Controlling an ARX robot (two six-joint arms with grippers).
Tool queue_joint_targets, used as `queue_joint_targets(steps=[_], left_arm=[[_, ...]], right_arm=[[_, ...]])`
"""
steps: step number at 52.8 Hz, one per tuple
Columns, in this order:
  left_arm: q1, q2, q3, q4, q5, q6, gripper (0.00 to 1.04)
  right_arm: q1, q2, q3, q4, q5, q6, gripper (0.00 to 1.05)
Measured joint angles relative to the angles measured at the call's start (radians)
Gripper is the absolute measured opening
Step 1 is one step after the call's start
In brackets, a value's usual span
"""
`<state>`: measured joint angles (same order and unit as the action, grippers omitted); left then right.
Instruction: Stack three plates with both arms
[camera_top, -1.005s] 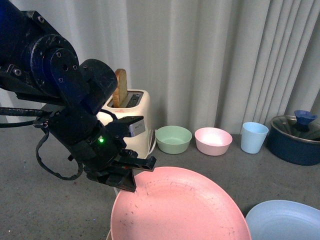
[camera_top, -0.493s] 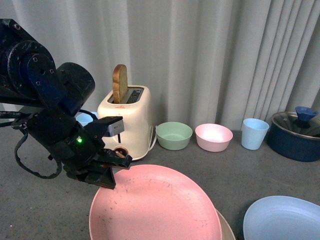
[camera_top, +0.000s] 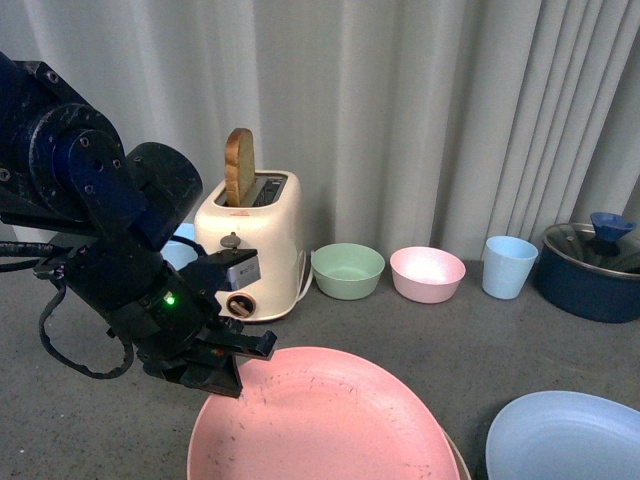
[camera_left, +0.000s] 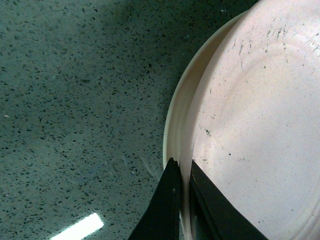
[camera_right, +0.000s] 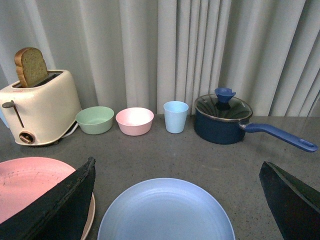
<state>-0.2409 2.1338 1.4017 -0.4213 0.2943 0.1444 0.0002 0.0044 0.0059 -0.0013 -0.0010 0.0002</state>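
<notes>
two plates are almost stacked: your left gripper pinches the rim of the pink plate over the beige plate, so release it, then bring the blue plate with the wide-spread right gripper

The left arm is bulky and matte black, made of round housings with small screws in their flat faces. A small green light glows on it. Just above the light sits a grey rectangular block; beside the light a thin black cable makes a loop. The left gripper and the right gripper have black tapered fingers
</notes>
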Motion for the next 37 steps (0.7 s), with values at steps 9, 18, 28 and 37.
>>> queue_joint_targets(steps=[9, 18, 28, 37], left_arm=[[-0.014, 0.0, -0.003, 0.001, 0.008, -0.018, 0.15], [-0.006, -0.003, -0.003, -0.006, 0.0, -0.025, 0.48], [0.052, -0.105, -0.019, 0.057, -0.042, -0.009, 0.87], [0.097, -0.284, -0.119, 0.186, -0.115, 0.06, 0.97]], right_arm=[[0.0, 0.0, 0.0, 0.0, 0.0, 0.0, 0.97], [0.0, 0.0, 0.0, 0.0, 0.0, 0.0, 0.97], [0.0, 0.0, 0.0, 0.0, 0.0, 0.0, 0.97], [0.0, 0.0, 0.0, 0.0, 0.0, 0.0, 0.97]])
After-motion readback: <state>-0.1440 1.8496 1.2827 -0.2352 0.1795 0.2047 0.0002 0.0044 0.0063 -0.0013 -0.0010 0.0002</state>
